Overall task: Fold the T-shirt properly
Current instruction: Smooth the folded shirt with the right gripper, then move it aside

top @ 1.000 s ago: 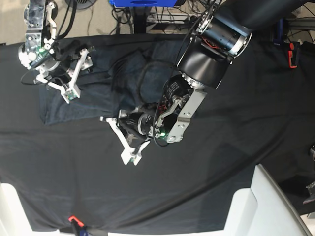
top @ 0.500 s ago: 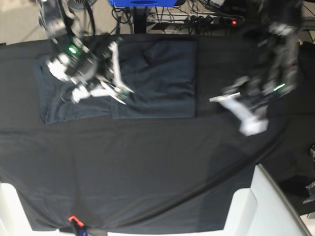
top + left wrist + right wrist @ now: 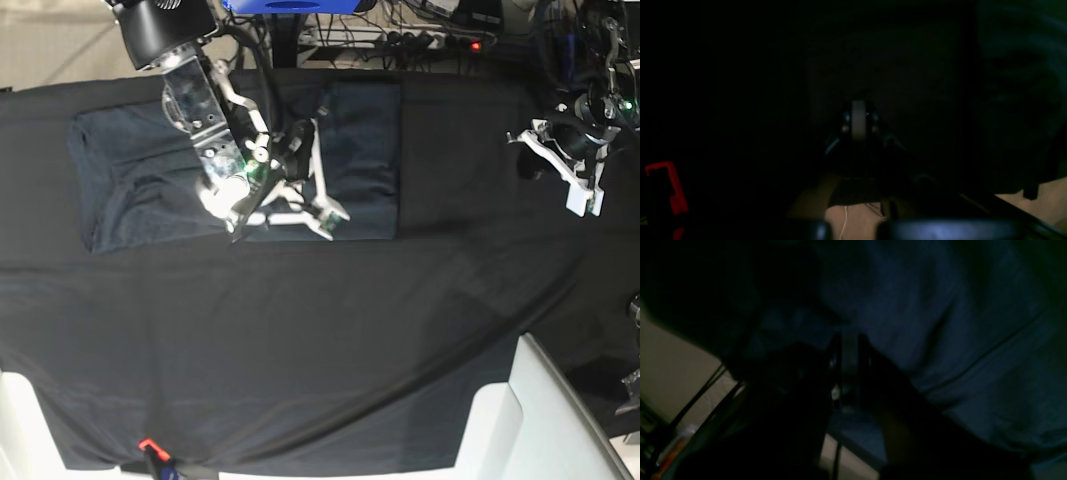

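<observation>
Well, a second ago the left gripper (image 3: pixel 578 185) was stretched out over the middle of the T-shirt (image 3: pixel 140 190). Now it has swung clear and hangs over bare black tablecloth (image 3: pixel 300 340), well apart from the garment. Its jaws are pressed together with nothing between them.

The right gripper (image 3: pixel 325 215) was spread wide at the far sleeve side. It has since crossed the shirt and snapped closed. The shirt lies directly under it and spreads away behind it, and the near edge of the cloth is just beside its tips. I read that as one fold laid down and let go, with the right arm now setting up the next pinch along that edge.

Plenty is hard to make out. The right wrist view is very dark. The jaws look closed with blue-grey knit spread out below them, but I cannot tell whether any cloth is really caught or they merely hover over it. The left wrist view is almost black apart from the closed tips. From above, the right arm covers the middle of the shirt, so the lie of the fold beneath it is hidden.
</observation>
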### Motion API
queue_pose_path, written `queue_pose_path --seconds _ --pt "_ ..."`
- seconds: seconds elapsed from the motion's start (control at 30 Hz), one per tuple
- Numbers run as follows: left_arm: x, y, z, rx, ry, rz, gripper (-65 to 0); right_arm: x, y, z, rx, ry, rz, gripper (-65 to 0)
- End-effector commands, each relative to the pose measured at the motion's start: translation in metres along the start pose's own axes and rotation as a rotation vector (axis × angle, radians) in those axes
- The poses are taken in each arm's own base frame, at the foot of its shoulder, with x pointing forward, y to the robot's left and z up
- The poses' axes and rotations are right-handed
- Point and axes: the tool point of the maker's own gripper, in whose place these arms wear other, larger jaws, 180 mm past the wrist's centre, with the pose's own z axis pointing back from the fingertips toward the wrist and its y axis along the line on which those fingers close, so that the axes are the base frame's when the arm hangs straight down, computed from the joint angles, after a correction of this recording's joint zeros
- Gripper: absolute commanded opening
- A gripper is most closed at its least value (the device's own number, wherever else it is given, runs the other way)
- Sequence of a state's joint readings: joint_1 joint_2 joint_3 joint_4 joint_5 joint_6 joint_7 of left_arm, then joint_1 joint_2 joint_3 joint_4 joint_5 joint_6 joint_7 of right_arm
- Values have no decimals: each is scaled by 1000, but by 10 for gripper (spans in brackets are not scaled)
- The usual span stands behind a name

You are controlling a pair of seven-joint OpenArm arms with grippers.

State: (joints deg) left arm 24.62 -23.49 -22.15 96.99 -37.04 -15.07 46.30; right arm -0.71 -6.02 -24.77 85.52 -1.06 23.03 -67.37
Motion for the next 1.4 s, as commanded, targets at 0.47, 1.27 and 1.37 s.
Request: queue_pose_path --seconds 0.47,1.27,1.37 --pt "15 15 -5 36 -27 -11 -650 -53 -25 9 -49 139 -267 -638" --pt "1 26 -3 56 8 2 -650 -109 -180 130 -395 -253 -667 -453" --pt "-2 26 -3 57 14 2 -650 -139 -206 139 -372 -281 -722 -191"
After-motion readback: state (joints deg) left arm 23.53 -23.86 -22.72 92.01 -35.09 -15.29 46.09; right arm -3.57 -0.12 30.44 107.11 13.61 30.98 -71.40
